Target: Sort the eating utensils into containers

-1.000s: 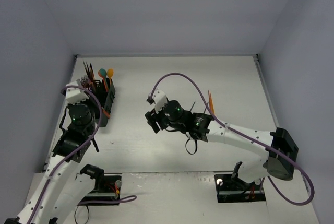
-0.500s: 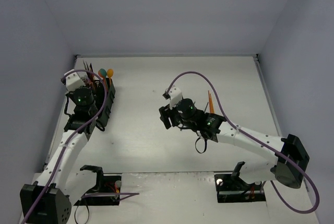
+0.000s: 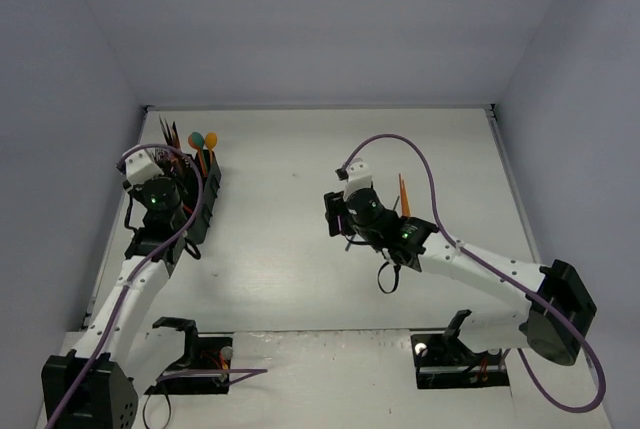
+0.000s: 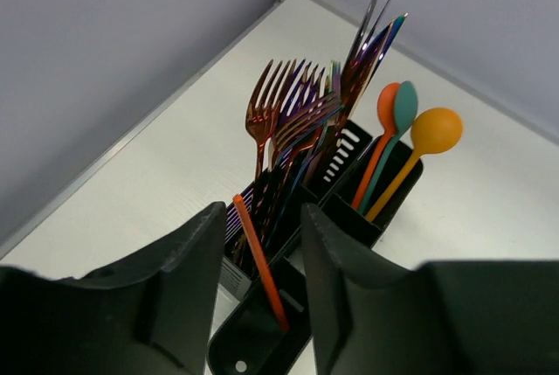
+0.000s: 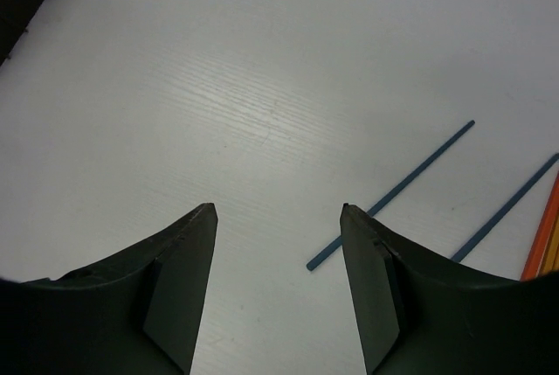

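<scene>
The black mesh caddy [image 4: 349, 204] stands at the far left [image 3: 200, 189]. It holds copper and purple forks [image 4: 284, 113], iridescent knives [image 4: 371, 34], and orange and teal spoons [image 4: 410, 126]. A thin orange stick [image 4: 259, 261] leans in its near compartment. My left gripper [image 4: 262, 213] is open just above that compartment, a finger on either side of the stick and not gripping it. My right gripper [image 5: 276, 209] is open and empty above the bare table. Two blue sticks [image 5: 393, 193] lie to its right, and orange sticks [image 5: 543, 235] lie beyond them.
In the top view the orange sticks [image 3: 403, 194] lie just right of my right wrist [image 3: 360, 211]. The left wall runs close behind the caddy. The white tabletop [image 3: 280, 159] lies between the two arms.
</scene>
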You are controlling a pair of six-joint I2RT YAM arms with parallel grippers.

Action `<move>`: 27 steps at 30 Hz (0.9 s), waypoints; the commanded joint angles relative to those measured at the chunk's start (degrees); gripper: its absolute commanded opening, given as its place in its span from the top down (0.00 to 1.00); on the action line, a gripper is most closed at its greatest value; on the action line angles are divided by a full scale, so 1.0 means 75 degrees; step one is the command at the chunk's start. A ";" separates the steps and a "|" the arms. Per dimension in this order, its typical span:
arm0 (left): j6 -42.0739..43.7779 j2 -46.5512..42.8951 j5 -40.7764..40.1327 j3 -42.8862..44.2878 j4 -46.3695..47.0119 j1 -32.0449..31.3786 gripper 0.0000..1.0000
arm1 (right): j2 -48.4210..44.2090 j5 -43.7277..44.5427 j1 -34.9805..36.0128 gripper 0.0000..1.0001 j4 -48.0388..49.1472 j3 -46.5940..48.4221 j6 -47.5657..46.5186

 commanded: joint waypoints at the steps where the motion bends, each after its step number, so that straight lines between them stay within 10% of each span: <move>1: -0.0144 -0.0667 0.0286 0.0625 -0.0265 0.0021 0.56 | 0.0660 0.1104 -0.0228 0.45 -0.0305 0.0378 0.1405; 13: -0.0110 -0.1757 0.3002 0.2430 -0.4541 0.0021 0.32 | 0.2298 0.1270 -0.0998 0.56 -0.1249 0.0610 0.3286; 27: -0.1031 -0.1511 0.6257 0.2511 -0.4968 -0.0056 0.31 | 0.3633 0.0945 -0.1290 0.71 -0.1247 0.0802 0.3627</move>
